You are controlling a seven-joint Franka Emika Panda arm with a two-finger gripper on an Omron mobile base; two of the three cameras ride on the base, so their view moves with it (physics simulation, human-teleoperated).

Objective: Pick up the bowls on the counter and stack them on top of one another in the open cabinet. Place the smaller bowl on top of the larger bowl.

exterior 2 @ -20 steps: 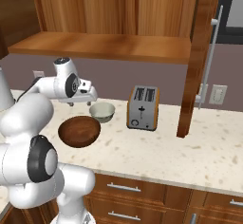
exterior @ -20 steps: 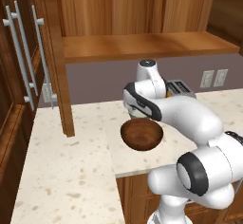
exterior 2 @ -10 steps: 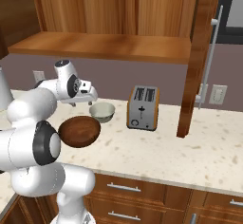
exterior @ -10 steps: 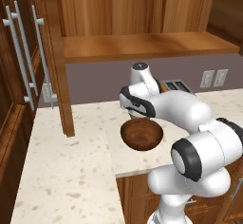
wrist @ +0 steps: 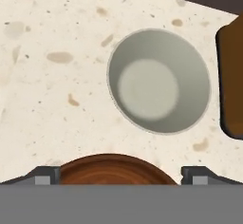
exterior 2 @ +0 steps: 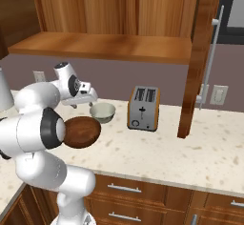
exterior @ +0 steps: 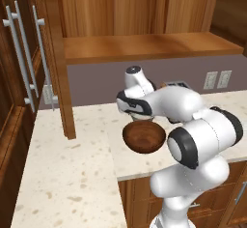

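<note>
Hidden/cut off: small bowl (exterior 2: 103, 112) blocked by arm in left base view; large bowl (exterior: 144, 136) partly behind arm in right base view, cut to a rim arc at bottom of hand view. Toaster (exterior 2: 143, 108) mostly behind arm in left base view, cut off at right edge in hand view.
Hard to tell: fingertips tiny in base views; gap read from hand view.
Gripper (wrist: 121, 174): over counter (exterior: 72, 174), pointing down above both bowls; jaws spread wide, nothing between them, no contact w/ either bowl.
Small bowl: pale grey-green, round, upright, empty, flat lighter bottom; on counter just behind large bowl, left of toaster, apart from it.
Large bowl: wide, dark reddish-brown wood, glossy w/ ring grain, upright, empty; on counter nr front edge, just beside small bowl; touching or not, can't tell.
Cabinet (exterior 2: 109, 47): doors swung open, warm brown, plank shelf above counter, vertical-grain back.
Counter: cream stone, brown specks, wooden drawers below.
Other: dark tall cabinet (exterior: 19, 77) w/ long silver handles; wall outlets (exterior: 217, 79).
</note>
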